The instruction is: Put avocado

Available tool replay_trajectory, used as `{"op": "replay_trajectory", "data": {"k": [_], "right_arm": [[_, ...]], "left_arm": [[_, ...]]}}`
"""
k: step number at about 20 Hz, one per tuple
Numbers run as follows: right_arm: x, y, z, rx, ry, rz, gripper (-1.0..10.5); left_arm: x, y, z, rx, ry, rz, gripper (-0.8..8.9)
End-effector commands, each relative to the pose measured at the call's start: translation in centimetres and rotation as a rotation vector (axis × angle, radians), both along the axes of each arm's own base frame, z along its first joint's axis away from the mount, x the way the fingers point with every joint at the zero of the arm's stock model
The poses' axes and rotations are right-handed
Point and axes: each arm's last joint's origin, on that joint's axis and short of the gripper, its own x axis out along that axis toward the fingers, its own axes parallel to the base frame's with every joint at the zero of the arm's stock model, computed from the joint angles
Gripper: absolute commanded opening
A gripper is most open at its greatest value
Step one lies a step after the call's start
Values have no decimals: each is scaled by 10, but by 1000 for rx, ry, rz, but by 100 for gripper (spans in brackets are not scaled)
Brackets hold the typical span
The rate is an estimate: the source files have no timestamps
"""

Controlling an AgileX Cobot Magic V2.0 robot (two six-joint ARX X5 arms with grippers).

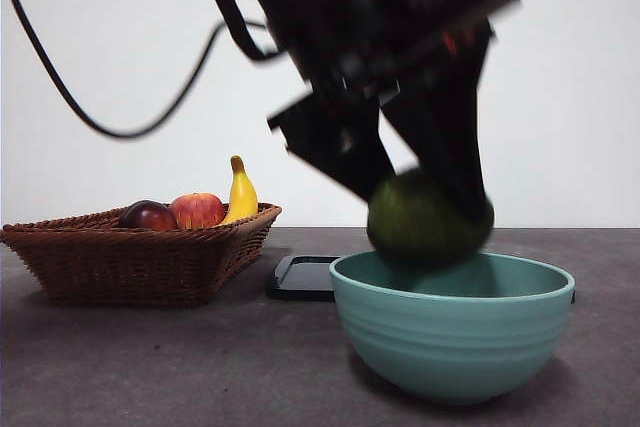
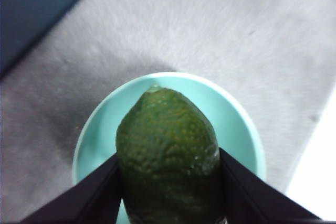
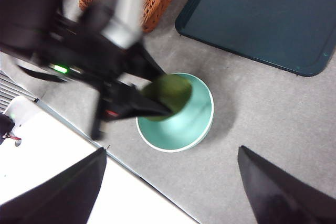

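Observation:
The dull green avocado point(image 1: 425, 219) is held between the jaws of my left gripper point(image 1: 430, 209), just above the rim of a teal bowl point(image 1: 455, 332). In the left wrist view the avocado point(image 2: 168, 153) fills the gap between the two black jaws, with the bowl point(image 2: 100, 129) right under it. The right wrist view looks down from high up on the left arm, the avocado point(image 3: 169, 92) and the bowl point(image 3: 194, 124). My right gripper point(image 3: 170, 190) is open and empty, well above the table.
A wicker basket point(image 1: 140, 257) at the left holds a dark red-purple fruit point(image 1: 148, 215), a red apple point(image 1: 198, 210) and a banana point(image 1: 241, 192). A dark tray point(image 1: 300, 277) lies behind the bowl; it also shows in the right wrist view point(image 3: 262, 19).

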Motion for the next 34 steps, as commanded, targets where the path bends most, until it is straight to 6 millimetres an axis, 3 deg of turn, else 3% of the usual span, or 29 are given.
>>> {"op": "replay_trajectory", "data": {"k": [1,5,9,11,20,24,28,34], "right_arm": [[-1,0,6,5,-24,9,402],[-1,0,6,4,-25,9,402],[-1,0,6,5,-25,10,402],[-1,0,6,4,-25,10,402],[-1,0,6,4,-25,10,402],[0,0,6,4,-25,9,402],[0,0,6,4,-26,10,402],[5,2,4,-3,-6,11,402]], "left_arm": [[2,-14,-14,27,-25,-19,173],[4,-21,-33,68,-19,-30,174],[5,-24,-39,70,-18,-30,225],[4,-24,-39,70,-18,-33,318],[3,-23,-32,54,-20,-24,321],[-2,-12,5,-35,-79,-15,321],[-3,17,54,-143,-151,41,321],[-9,101,117,-192,-196,205,321]]}}
